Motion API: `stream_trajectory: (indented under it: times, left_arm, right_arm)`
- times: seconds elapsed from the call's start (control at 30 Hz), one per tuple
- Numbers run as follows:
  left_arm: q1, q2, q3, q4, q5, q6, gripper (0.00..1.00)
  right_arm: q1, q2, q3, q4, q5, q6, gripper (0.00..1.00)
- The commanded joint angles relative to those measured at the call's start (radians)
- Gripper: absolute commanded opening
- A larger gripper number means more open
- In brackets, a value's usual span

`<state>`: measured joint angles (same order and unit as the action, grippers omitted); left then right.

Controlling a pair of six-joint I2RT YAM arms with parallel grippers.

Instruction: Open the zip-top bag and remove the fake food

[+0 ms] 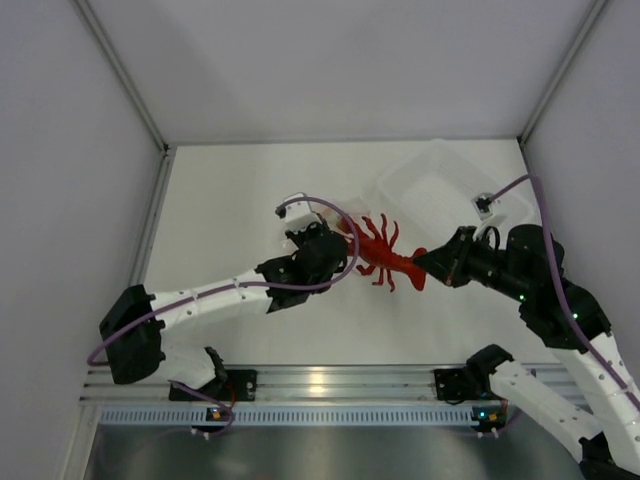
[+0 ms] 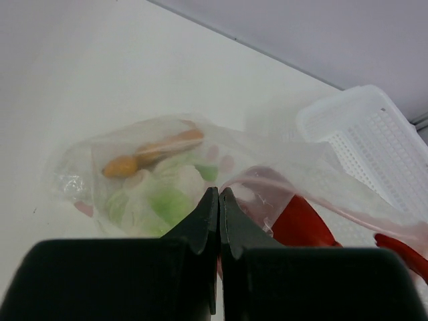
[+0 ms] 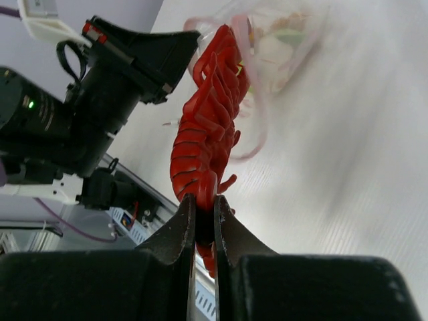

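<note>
The zip-top bag (image 2: 87, 167) hangs crinkled above the white table, its pink zip strip (image 2: 267, 179) curving off to the right. Inside it sit an orange ridged piece (image 2: 150, 152) and a white-and-green leafy piece (image 2: 160, 197). My left gripper (image 2: 219, 195) is shut on the bag's edge by the mouth. The red lobster (image 1: 385, 255) hangs stretched between the two grippers, its head at the bag's mouth and most of its body outside. My right gripper (image 3: 204, 204) is shut on the lobster's (image 3: 207, 134) tail, and in the top view the right gripper (image 1: 421, 265) sits just right of the lobster.
A rigid clear tray (image 1: 440, 185) stands at the back right, close behind the right wrist; it also shows ribbed in the left wrist view (image 2: 374, 140). Grey walls close in the table on the left, right and far sides. The left arm (image 3: 100, 87) fills the left of the right wrist view.
</note>
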<state>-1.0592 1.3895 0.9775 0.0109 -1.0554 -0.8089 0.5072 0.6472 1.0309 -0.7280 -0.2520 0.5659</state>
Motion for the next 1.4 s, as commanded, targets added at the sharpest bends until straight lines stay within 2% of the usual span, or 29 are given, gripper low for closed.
stream_trajectory:
  times: [0.0, 0.3, 0.47, 0.67, 0.77, 0.9, 1.07, 1.17, 1.2, 1.27, 1.3, 1.33, 1.37]
  left_arm:
    - [0.036, -0.046, 0.000, 0.011, -0.034, -0.007, 0.00]
    - [0.071, -0.057, 0.009, 0.004, -0.002, -0.013, 0.00]
    - [0.076, -0.061, -0.005, -0.008, 0.000, -0.041, 0.00]
    - [0.162, -0.069, 0.007, -0.150, 0.063, -0.107, 0.00]
    - [0.194, -0.086, -0.003, -0.161, 0.084, -0.113, 0.00]
    - [0.206, -0.133, -0.040, -0.158, 0.103, -0.113, 0.00]
    - [0.206, -0.207, -0.065, -0.158, 0.168, -0.098, 0.00]
    - [0.208, -0.231, -0.059, -0.172, 0.221, -0.066, 0.00]
    - [0.208, -0.239, -0.056, -0.190, 0.230, -0.064, 0.00]
    - [0.208, -0.265, -0.060, -0.198, 0.244, -0.062, 0.00]
    - [0.208, -0.274, -0.063, -0.200, 0.256, -0.059, 0.00]
    - [0.208, -0.293, -0.066, -0.198, 0.264, -0.056, 0.00]
    - [0.209, -0.300, -0.069, -0.200, 0.270, -0.046, 0.00]
  right_arm:
    - [-0.012, -0.067, 0.081, -0.031, -0.053, -0.041, 0.00]
    - [-0.010, -0.106, 0.149, -0.103, -0.049, -0.063, 0.00]
    - [-0.010, -0.098, 0.269, -0.169, 0.077, -0.086, 0.00]
    - [-0.003, -0.061, 0.411, -0.215, 0.169, -0.101, 0.00]
    - [0.005, -0.040, 0.451, -0.206, 0.244, -0.103, 0.00]
    - [0.016, -0.003, 0.431, -0.151, 0.433, -0.101, 0.00]
    - [0.017, 0.118, 0.394, -0.027, 0.465, -0.104, 0.00]
    - [-0.015, 0.216, 0.429, 0.011, 0.422, -0.107, 0.00]
    - [-0.039, 0.259, 0.431, 0.027, 0.334, -0.095, 0.00]
    - [-0.184, 0.293, 0.408, 0.067, 0.194, -0.069, 0.00]
    - [-0.253, 0.308, 0.393, 0.111, 0.043, -0.036, 0.00]
    - [-0.383, 0.331, 0.356, 0.142, -0.023, -0.028, 0.00]
    - [-0.438, 0.342, 0.338, 0.168, -0.079, -0.020, 0.00]
